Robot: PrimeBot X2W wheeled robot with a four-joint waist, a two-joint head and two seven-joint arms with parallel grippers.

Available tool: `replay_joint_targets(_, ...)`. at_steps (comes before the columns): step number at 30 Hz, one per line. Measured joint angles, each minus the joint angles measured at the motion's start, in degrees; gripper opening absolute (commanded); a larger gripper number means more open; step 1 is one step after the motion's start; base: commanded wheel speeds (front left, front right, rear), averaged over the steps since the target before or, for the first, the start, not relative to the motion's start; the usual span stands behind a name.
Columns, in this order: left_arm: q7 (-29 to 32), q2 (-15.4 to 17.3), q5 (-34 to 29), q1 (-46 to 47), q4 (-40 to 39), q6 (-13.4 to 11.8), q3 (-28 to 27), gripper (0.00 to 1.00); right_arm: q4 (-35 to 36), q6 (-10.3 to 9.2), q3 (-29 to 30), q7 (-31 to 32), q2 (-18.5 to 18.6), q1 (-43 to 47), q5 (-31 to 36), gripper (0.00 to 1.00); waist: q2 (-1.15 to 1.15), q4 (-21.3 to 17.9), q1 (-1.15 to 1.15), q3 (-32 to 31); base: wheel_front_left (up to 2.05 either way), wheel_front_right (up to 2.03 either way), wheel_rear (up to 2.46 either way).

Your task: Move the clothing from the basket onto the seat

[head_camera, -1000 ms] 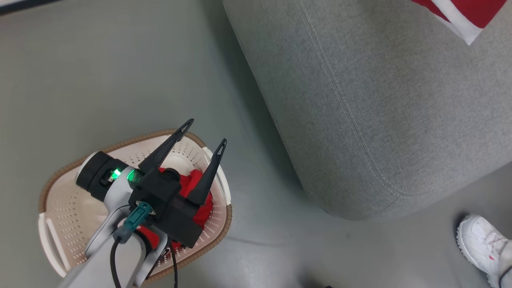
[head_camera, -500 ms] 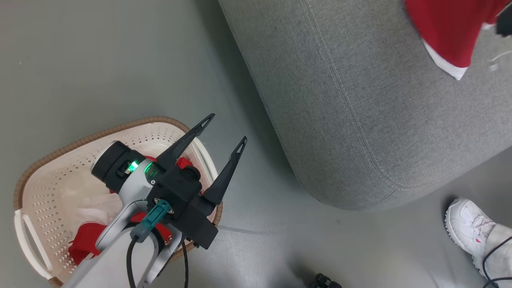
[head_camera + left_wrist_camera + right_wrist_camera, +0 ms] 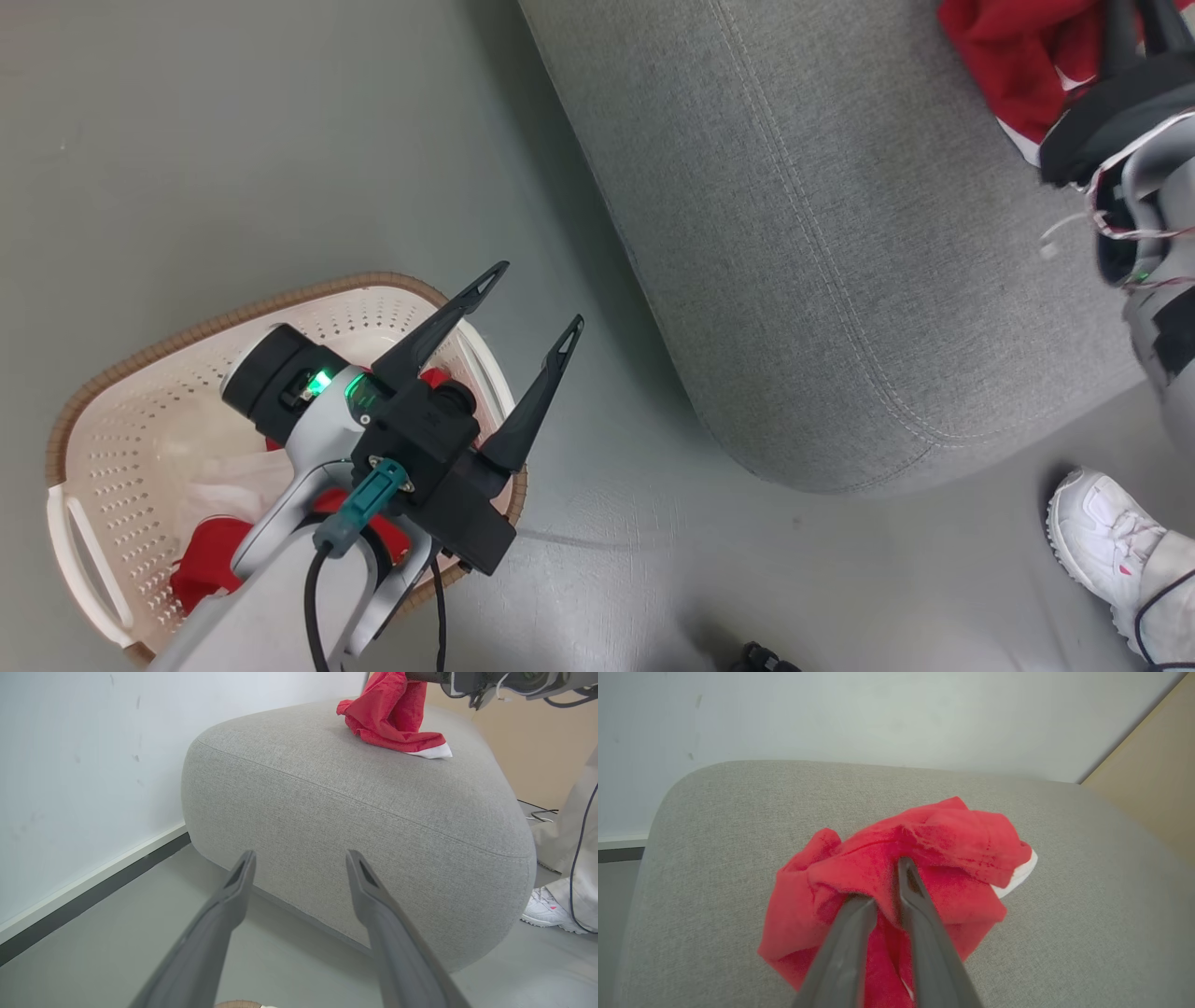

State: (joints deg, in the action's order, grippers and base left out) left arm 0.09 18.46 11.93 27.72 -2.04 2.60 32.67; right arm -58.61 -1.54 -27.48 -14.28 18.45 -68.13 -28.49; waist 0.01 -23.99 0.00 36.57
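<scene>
While the left gripper (image 3: 541, 293) hung over the basket (image 3: 233, 313) with its fingers wide apart and nothing between them, the right gripper (image 3: 882, 879) was opening to let go of a bunch of red clothing (image 3: 943, 835) that lay crumpled on top of the seat (image 3: 840, 233), towards its far right side. A strip of white trim showed at the edge of that bunch. More clothing, red with some white cloth, lay in the bottom of the basket, partly hidden beneath the left arm. The basket stood on the floor (image 3: 233, 140) to the left of the seat, near it but not touching. The floor was smooth grey-green, and the seat's grey weave carried a stitched seam along its rounded edge. Behind the seat rose a pale wall (image 3: 70, 765) with a white and dark skirting (image 3: 93, 891) at its foot; a tan panel (image 3: 1157, 765) stood to the right. A person's white shoe (image 3: 1102, 541) rested on the floor by the seat's near right corner.
</scene>
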Motion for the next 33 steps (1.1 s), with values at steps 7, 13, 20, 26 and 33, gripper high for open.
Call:
replay_joint_targets(7,-1.1,-0.2,0.1,0.0,1.4,-0.1,-0.4,1.00,-1.4,2.11,-0.9,0.0,-1.9,2.2,0.3,1.00,0.00,0.1,0.00,-1.6,0.00,0.00,0.00)
replay_joint_targets(13,-2.8,-0.9,1.0,-0.9,3.0,-0.8,-1.1,1.00,0.6,3.02,-1.0,0.0,-2.9,6.3,0.7,1.00,0.00,-0.1,0.00,-3.9,0.00,0.00,0.00)
replay_joint_targets(20,-5.4,-3.0,2.3,-1.5,6.2,-1.5,-1.7,1.00,4.0,3.33,-1.5,0.0,-2.5,10.2,3.0,1.00,-0.01,-0.2,0.00,-7.9,0.00,0.00,0.00)
replay_joint_targets(26,-7.7,-5.0,3.3,-2.5,9.6,-2.2,-2.6,1.00,8.1,2.94,-0.5,-0.2,-1.7,13.3,3.4,1.00,-0.02,0.4,-0.01,-12.3,0.00,0.00,0.00)
replay_joint_targets(33,-10.9,-6.4,5.7,-4.0,13.7,-4.1,-4.9,1.00,13.7,1.43,0.8,-0.3,-1.1,19.7,3.9,1.00,-0.02,2.2,-0.01,-17.7,0.00,0.00,0.00)
